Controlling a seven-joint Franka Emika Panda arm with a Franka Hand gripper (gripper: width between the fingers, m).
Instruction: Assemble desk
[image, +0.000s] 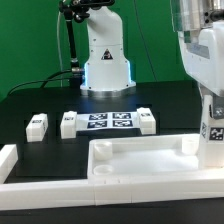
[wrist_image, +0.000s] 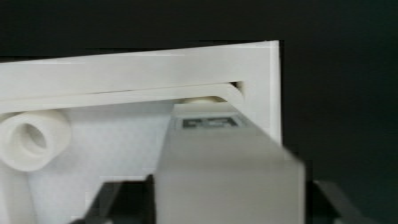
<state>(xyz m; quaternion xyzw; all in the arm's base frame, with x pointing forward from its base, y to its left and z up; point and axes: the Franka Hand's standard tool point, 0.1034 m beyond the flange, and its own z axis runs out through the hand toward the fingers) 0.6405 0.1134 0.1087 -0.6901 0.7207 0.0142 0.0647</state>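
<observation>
The white desk tabletop lies rim-up near the front of the table. My gripper hangs over its corner on the exterior view's right, opening around a white square leg with a tag on its side. In the wrist view the leg runs out from between my dark fingers, and its tagged end meets the tabletop's corner by the rim. A round socket shows in the neighbouring corner. Whether the leg's tip is seated in a socket is hidden.
Three loose tagged legs lie behind the tabletop, two of them flanking the marker board. The robot base stands at the back. Low white border bars run along the front and the exterior view's left.
</observation>
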